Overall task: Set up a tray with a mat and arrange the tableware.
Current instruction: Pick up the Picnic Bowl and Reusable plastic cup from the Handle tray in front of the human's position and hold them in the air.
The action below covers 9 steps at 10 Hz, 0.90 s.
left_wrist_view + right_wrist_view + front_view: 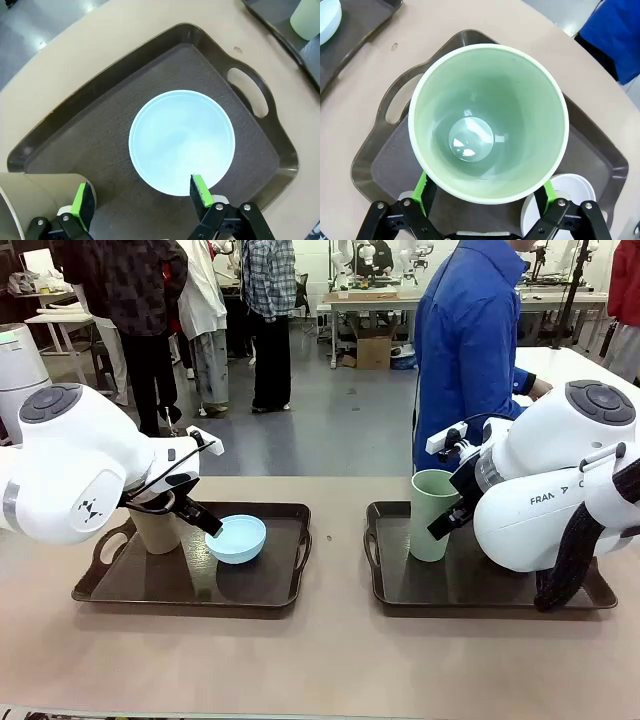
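The left dark tray (190,600) carries a textured dark mat (100,145), a tan-brown cup (155,530) and a light blue bowl (237,539). My left gripper (195,515) hangs open between cup and bowl; in the left wrist view one green pad (200,191) overlaps the bowl's (181,141) near rim and the other stands beside the cup (30,200). On the right tray (480,608) stands the pale green cup (432,515). My right gripper (486,192) is spread wide around it, contact hidden under the rim. A whitish bowl (570,190) sits beside it.
A person in a blue jacket (470,350) stands at the far side behind the right tray. Bare tan table (330,660) lies between the two trays and along the front edge. One handle of each tray faces the gap.
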Available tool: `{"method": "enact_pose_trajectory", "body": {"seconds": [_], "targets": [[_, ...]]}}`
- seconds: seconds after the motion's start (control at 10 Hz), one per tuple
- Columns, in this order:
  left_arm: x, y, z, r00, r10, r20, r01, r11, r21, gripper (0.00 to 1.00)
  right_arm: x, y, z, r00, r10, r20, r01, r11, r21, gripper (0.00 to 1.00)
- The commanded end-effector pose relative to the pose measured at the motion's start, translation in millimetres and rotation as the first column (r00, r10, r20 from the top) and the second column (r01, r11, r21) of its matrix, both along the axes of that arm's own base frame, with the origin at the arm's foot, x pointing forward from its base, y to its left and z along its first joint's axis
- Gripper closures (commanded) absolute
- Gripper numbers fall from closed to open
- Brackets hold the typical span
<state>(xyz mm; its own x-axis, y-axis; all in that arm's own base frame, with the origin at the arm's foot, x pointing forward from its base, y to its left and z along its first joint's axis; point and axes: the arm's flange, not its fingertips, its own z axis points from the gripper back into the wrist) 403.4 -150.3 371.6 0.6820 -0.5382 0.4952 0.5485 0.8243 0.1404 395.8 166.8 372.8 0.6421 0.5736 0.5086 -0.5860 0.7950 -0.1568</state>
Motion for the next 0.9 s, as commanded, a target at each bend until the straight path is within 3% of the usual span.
{"method": "enact_pose_trajectory", "body": {"seconds": [0.0,0.8], "targets": [[0.0,-0.1,0.0,1.0,0.0,0.0,0.0,1.0,0.0,0.0,0.0,0.0,0.0,1.0,0.0,0.0,0.0,1.0,0.0,0.0],[0.0,-0.1,0.0,1.0,0.0,0.0,0.0,1.0,0.0,0.0,0.0,0.0,0.0,1.0,0.0,0.0,0.0,1.0,0.0,0.0]]}}
